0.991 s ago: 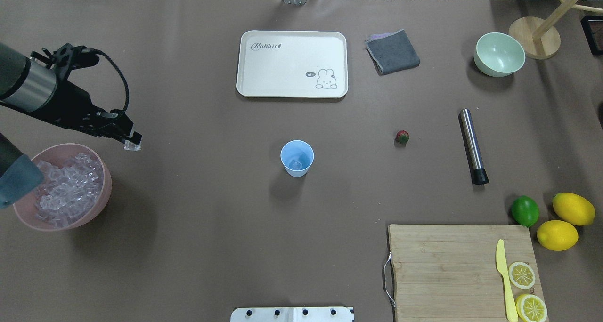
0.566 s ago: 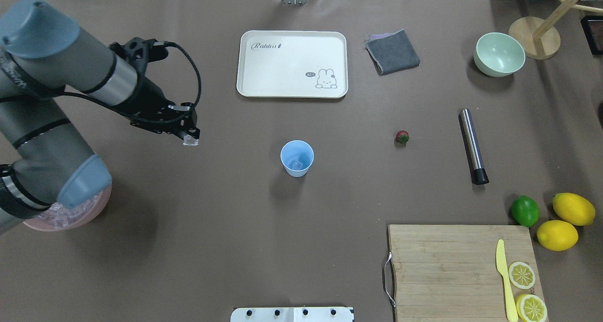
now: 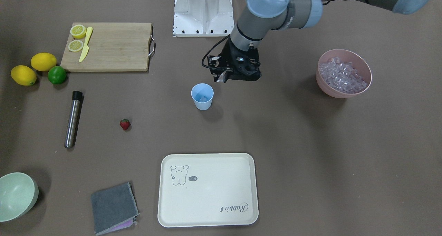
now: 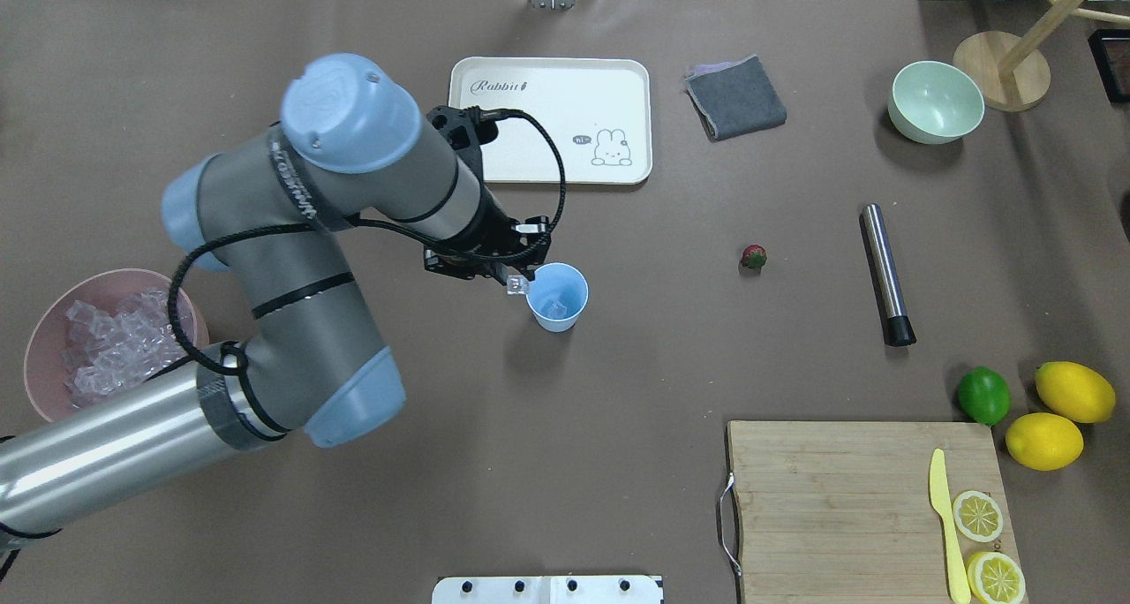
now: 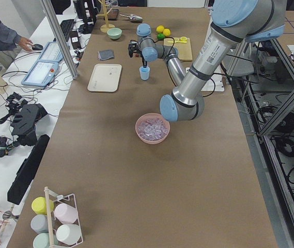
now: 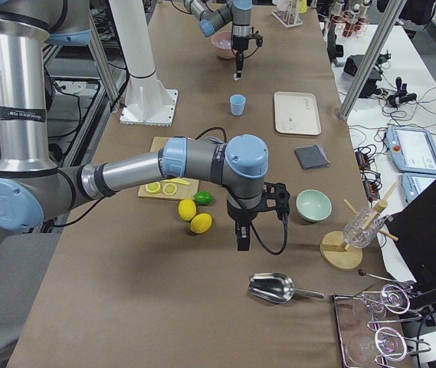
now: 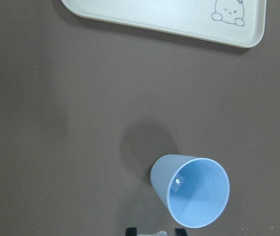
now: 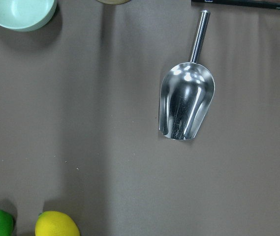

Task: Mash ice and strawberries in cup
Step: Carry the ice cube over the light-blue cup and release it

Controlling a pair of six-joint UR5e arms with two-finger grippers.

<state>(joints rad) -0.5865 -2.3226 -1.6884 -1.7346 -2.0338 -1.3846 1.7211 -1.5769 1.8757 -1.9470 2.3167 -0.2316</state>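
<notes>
Pinching one small clear ice cube [image 4: 516, 288], your left tool [image 4: 519, 282] hangs seemingly beside the small light-blue plastic cup [image 4: 558, 323]; centre over its mouth before you release.

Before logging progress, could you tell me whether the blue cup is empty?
Not empty: the cup holds ice at its bottom; the strawberry lies outside it.

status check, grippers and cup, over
Left gripper shut on ice cube, just short of cup. Right gripper empty; whether open or closed unclear. Strawberry on table. Nothing blocking.
</notes>
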